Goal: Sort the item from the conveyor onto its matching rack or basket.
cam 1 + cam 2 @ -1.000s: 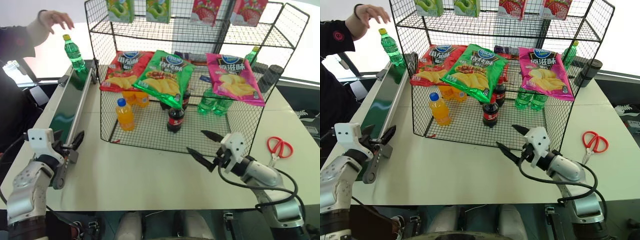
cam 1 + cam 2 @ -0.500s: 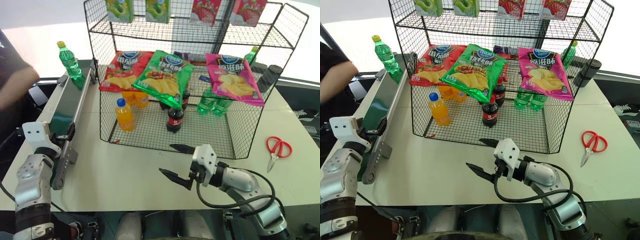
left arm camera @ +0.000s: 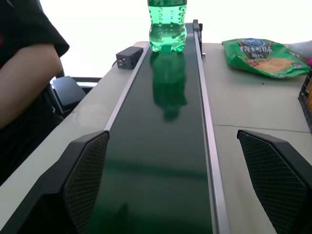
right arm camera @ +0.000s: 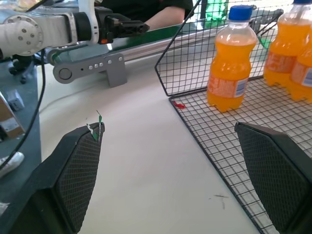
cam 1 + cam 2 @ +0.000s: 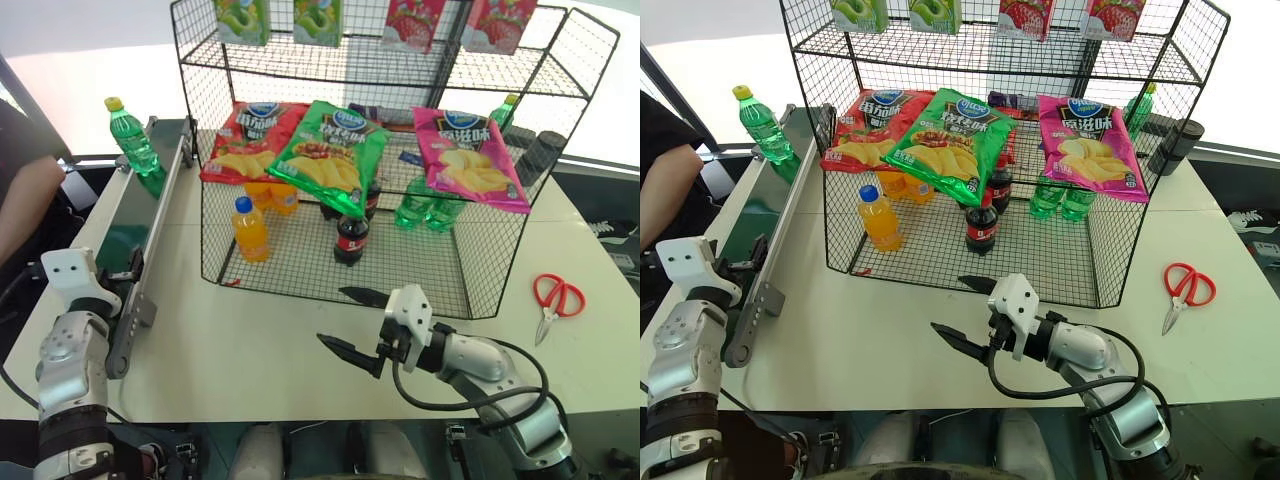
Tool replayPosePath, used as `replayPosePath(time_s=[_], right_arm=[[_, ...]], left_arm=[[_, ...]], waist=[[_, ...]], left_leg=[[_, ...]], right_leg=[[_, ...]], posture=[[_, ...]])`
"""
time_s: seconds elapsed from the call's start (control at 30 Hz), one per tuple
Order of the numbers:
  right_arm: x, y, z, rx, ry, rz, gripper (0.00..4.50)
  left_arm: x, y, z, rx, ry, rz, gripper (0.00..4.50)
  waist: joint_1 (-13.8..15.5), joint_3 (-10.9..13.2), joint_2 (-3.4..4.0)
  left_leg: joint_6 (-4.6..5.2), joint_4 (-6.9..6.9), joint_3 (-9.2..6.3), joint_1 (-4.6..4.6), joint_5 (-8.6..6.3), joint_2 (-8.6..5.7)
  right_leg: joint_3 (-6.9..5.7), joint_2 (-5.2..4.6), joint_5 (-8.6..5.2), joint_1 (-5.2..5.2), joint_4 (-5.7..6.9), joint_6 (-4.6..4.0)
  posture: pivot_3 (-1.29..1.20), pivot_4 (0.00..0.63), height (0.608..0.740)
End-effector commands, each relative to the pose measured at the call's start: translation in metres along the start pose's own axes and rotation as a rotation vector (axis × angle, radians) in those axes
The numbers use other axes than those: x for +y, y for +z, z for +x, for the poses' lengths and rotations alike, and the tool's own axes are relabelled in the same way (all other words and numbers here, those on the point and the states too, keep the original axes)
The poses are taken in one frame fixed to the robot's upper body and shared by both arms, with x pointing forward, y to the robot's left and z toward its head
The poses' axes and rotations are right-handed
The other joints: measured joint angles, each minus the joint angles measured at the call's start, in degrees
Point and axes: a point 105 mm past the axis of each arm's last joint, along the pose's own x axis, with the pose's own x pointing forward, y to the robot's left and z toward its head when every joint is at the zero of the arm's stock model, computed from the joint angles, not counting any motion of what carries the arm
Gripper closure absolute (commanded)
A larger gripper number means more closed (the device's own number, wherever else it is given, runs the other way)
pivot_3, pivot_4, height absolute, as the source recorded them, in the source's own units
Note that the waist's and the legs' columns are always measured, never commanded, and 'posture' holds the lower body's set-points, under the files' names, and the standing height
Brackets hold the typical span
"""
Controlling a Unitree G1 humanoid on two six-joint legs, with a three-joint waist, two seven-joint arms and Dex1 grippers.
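A: Item first — where is it placed?

B: The green soda bottle [image 5: 128,136] with the yellow cap is seen upright at the far end of the conveyor [image 5: 125,228], upper left of the head frame. In the left wrist view it is found at top centre, at the far end of the belt.

A: Held by anything?

B: No. Nothing is touching it. A person's arm [image 5: 25,195] is seen at the left edge, apart from the bottle.

A: Grippers?

B: The left gripper [image 3: 181,183] is posed at the near end of the belt, lower left of the head frame, fingers spread wide apart, nothing between them, well apart from the bottle. The right gripper [image 5: 352,322] is hung over the bare table [image 5: 270,350] at lower centre, in front of the basket — fingers also wide apart, empty.

A: Basket state?

B: The black wire basket [image 5: 440,270] at the rack's base, centre frame, is already stocked: orange drink bottles [image 5: 250,229], cola bottles [image 5: 350,238], green bottles [image 5: 425,210] toward the right. Chip bags [image 5: 328,150] are laid on the tier above. Red scissors [image 5: 551,299] are left on the table at right.

A: Progress?

B: Judged at the very start. No grasp made, nothing carried or placed. Left to do — the bottle's pickup from the belt, transfer, and release into the basket, likely beside the green bottles.
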Motion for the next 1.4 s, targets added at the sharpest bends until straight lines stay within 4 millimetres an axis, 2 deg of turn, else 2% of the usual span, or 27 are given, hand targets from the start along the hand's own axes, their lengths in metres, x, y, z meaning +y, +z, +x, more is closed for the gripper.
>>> replayPosePath(time_s=[0.03,0.83,1.4], right_arm=[[0.004,0.015,0.003,-0.058,0.015,-0.048,0.05],[0.007,0.020,0.009,-0.099,0.064,-0.092,0.05],[0.010,0.021,0.009,-0.120,0.082,-0.059,0.05]], left_arm=[[0.004,0.012,0.003,-0.049,0.018,0.000,0.00],[0.015,0.008,0.007,-0.054,0.089,-0.029,0.00],[0.021,0.012,0.007,-0.077,0.122,-0.037,0.00]], waist=[[0.0,0.0,0.00],[0.0,0.0,-0.04],[0.0,0.0,-0.04]], left_leg=[[0.00,0.00,0.00,0.00,0.00,0.00],[0.00,0.00,0.00,-0.01,0.00,-0.03],[0.00,0.00,0.00,-0.01,0.00,-0.03]], right_leg=[[0.00,0.00,0.00,0.00,0.00,0.00],[-0.09,0.00,0.01,0.00,0.00,0.01],[-0.07,-0.04,0.01,0.00,0.00,0.01]], posture=[[0.00,0.150,0.740],[0.00,0.150,0.740],[0.00,0.150,0.740]])
